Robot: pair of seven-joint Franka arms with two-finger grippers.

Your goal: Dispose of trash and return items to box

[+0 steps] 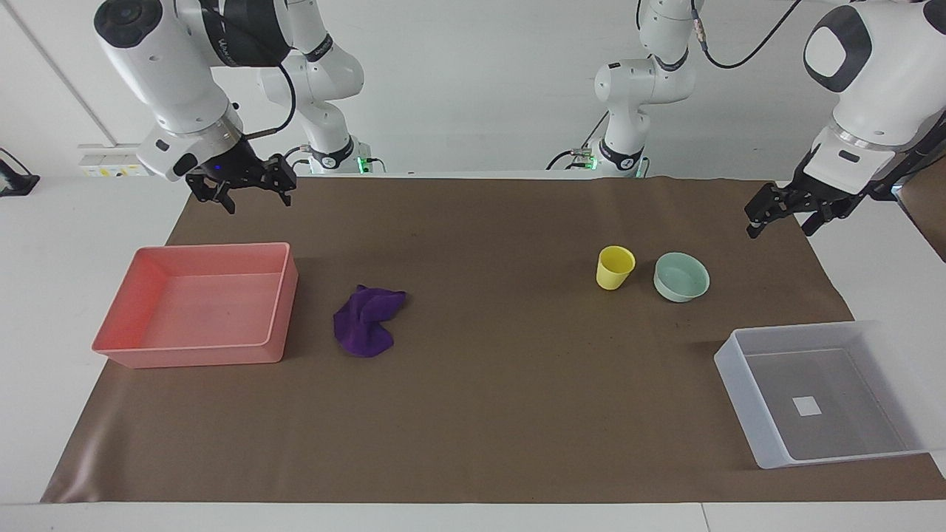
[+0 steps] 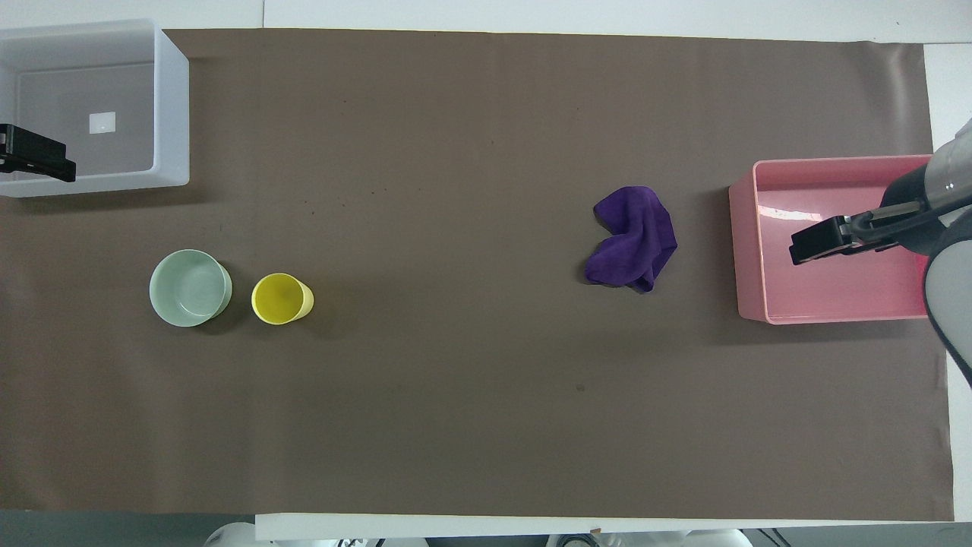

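Note:
The purple cloth point(image 1: 366, 321) point(image 2: 632, 239) lies crumpled on the brown mat, beside the pink tray. The yellow cup point(image 1: 615, 267) point(image 2: 282, 298) stands upright next to the mint-green bowl point(image 1: 681, 276) point(image 2: 190, 288), toward the left arm's end. The translucent box point(image 1: 732, 369) point(image 2: 173, 114) is empty and stands farther from the robots than the bowl. My right gripper point(image 1: 253, 198) point(image 2: 805, 247) hangs open and empty, raised at the pink tray's end of the table. My left gripper point(image 1: 781, 224) point(image 2: 64, 163) hangs open and empty, raised at the mat's edge near the bowl and box.
A pink rectangular tray point(image 1: 284, 303) point(image 2: 744, 251) stands empty at the right arm's end of the table. The brown mat point(image 1: 480, 384) covers most of the table.

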